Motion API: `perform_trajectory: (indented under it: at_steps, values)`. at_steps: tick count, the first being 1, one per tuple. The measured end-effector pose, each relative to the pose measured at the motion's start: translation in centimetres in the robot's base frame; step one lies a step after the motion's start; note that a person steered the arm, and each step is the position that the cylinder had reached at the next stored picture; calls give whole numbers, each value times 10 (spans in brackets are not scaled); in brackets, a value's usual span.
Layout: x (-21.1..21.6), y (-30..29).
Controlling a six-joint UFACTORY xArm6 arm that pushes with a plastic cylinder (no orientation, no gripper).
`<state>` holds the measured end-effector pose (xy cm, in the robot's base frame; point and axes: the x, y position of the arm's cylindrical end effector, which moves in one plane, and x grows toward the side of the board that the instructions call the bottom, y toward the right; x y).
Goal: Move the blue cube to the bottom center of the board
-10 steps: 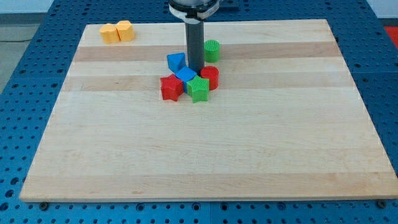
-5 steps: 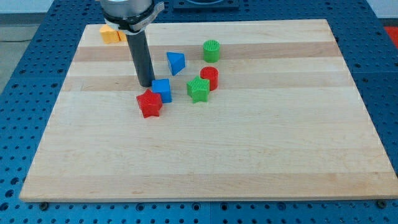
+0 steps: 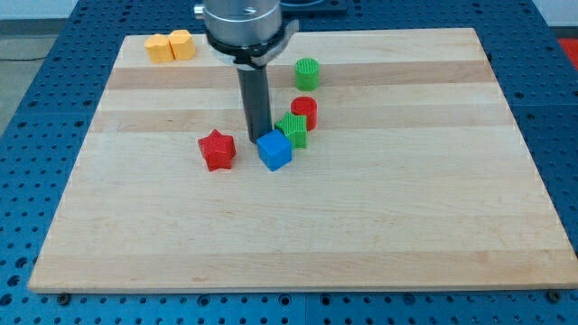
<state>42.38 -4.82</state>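
The blue cube [image 3: 275, 150] sits a little above the middle of the wooden board [image 3: 298, 244], with a corner pointing toward the view's bottom. My tip [image 3: 257, 138] rests at the cube's upper left edge, touching it or nearly so. The dark rod rises from there toward the view's top. A red star-shaped block [image 3: 217, 150] lies apart to the cube's left. A green star-shaped block [image 3: 292, 129] lies close to the cube's upper right.
A red cylinder [image 3: 304, 112] stands just behind the green star. A green cylinder [image 3: 307, 72] stands farther toward the top. Two yellow blocks [image 3: 171, 46] sit side by side at the board's top left corner. The blue wedge seen earlier does not show.
My tip has moved right, from beside the red star to behind the blue cube. The blue cube has slid right and slightly down, away from the red star and next to the green star.
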Motion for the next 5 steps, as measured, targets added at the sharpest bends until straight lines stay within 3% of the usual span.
perform_trajectory:
  at_steps: [3, 5]
  values:
    - [18, 18]
    - [63, 18]
